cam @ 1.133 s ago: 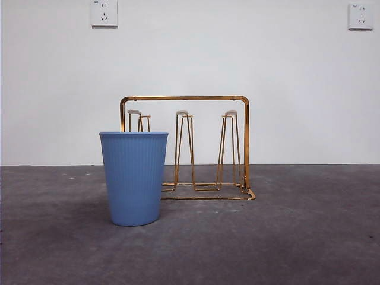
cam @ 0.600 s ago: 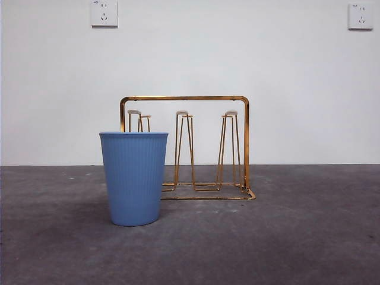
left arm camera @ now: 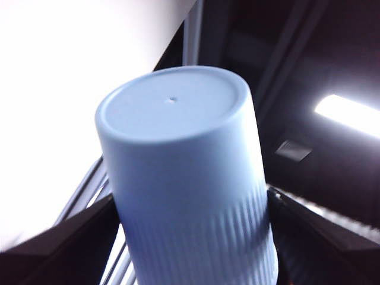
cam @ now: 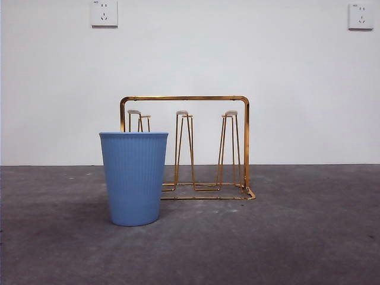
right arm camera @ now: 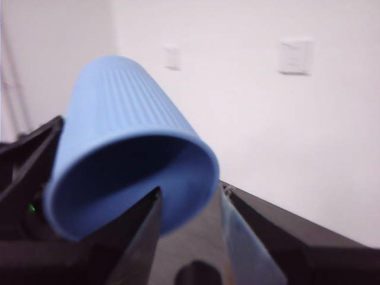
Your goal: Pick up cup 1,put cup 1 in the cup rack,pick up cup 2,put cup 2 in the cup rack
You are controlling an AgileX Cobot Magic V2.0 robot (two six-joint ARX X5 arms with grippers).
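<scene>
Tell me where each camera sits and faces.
Front view: at table height, facing the wall past standing blue cup and cup rack; no arm.
Left wrist view: on left arm, aimed at ceiling lights; left gripper clamps a pale cup.
Right wrist view: on right arm, facing the wall; right gripper is empty, the tilted cup is in the left one.
Front and right wrist share: wall sockets.

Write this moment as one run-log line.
left gripper: shut on pale cup | right gripper: part open, empty | second cup: upright on table, before cup rack, prongs bare
</scene>
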